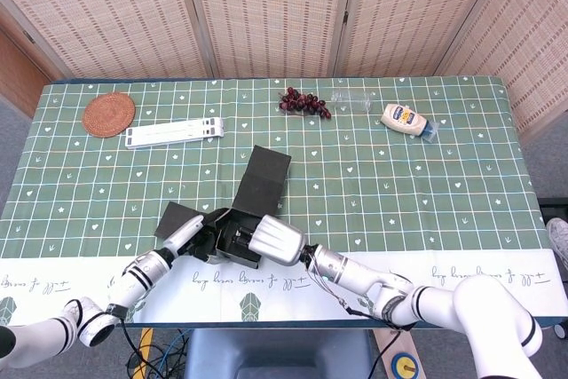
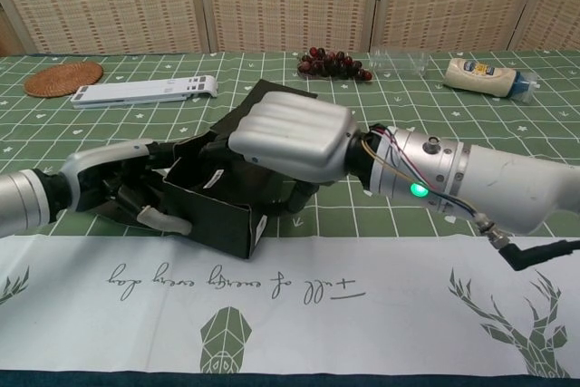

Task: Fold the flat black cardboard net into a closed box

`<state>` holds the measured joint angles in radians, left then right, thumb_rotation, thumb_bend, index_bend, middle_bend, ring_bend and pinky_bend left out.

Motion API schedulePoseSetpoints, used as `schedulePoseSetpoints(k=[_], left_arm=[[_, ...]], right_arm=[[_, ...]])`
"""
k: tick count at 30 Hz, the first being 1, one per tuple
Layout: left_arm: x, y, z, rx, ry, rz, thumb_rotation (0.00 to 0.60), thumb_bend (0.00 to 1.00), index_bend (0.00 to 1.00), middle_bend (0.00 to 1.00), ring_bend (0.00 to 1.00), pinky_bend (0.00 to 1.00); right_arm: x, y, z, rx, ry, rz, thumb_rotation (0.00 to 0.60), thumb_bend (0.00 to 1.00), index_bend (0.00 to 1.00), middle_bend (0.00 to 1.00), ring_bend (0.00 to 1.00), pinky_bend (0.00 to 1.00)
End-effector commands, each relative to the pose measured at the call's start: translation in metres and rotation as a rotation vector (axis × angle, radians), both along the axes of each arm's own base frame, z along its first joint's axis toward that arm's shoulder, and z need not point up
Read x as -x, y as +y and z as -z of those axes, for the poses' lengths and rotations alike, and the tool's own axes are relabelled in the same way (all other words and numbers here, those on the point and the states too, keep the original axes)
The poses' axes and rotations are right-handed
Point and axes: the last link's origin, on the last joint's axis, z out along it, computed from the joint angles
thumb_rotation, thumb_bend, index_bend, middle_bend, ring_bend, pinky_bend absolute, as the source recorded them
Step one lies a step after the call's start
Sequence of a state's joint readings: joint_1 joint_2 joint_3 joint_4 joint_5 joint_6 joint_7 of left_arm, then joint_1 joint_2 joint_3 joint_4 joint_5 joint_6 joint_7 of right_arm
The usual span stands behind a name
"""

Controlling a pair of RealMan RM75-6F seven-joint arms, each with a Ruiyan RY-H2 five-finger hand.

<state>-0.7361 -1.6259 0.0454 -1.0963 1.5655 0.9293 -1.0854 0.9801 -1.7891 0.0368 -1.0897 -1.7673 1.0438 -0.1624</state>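
the table (image 1: pixel 426 193) carries a green cloth with a white grid and small hearts, and a white strip with script and deer runs along its near edge. behind it stand woven folding screens (image 1: pixel 266 11).

the black cardboard net (image 1: pixel 253 197) sits near the front edge, left of centre, partly folded: its near part already forms an open-topped box with upright walls, one long flap slants up off the cloth stretching away toward the back, and another flap lies flat to the left.

the right hand (image 2: pixel 290 138) is curled over the top of the box part, its silver back facing up and its dark fingers reaching down into and around the right wall, so it grips the cardboard. the left hand (image 2: pixel 122 192) lies against the left side of the box, fingers wrapped on the left wall and near corner, holding it. the two hands are close together with the box walls between them.

a white folding stand (image 1: pixel 175 133) lies flat toward the back left. a round woven coaster (image 1: pixel 108 114) sits beside it, further left. a mayonnaise bottle (image 1: pixel 406 119) lies on its side at the back right. a clear plastic bottle (image 1: pixel 355 100) lies just left of it, and a bunch of dark grapes (image 1: pixel 303 102) rests next to that.
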Motion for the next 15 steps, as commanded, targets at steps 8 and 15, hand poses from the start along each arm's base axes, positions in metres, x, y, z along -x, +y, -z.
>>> schedulePoseSetpoints(k=[8, 15], left_arm=[[-0.0044, -0.0015, 0.0019, -0.013, 0.004, 0.025, 0.6, 0.15, 0.15, 0.17, 0.63, 0.93], [-0.0061, -0.0026, 0.0022, -0.011, 0.002, 0.032, 0.6, 0.15, 0.15, 0.17, 0.63, 0.93]], right_arm=[[0.0003, -0.0032, -0.0027, -0.019, 0.077, -0.041, 0.6, 0.41, 0.35, 0.4, 0.78, 1.0], [0.0001, -0.0059, -0.0042, -0.038, 0.152, -0.074, 0.6, 0.44, 0.38, 0.41, 0.79, 1.0]])
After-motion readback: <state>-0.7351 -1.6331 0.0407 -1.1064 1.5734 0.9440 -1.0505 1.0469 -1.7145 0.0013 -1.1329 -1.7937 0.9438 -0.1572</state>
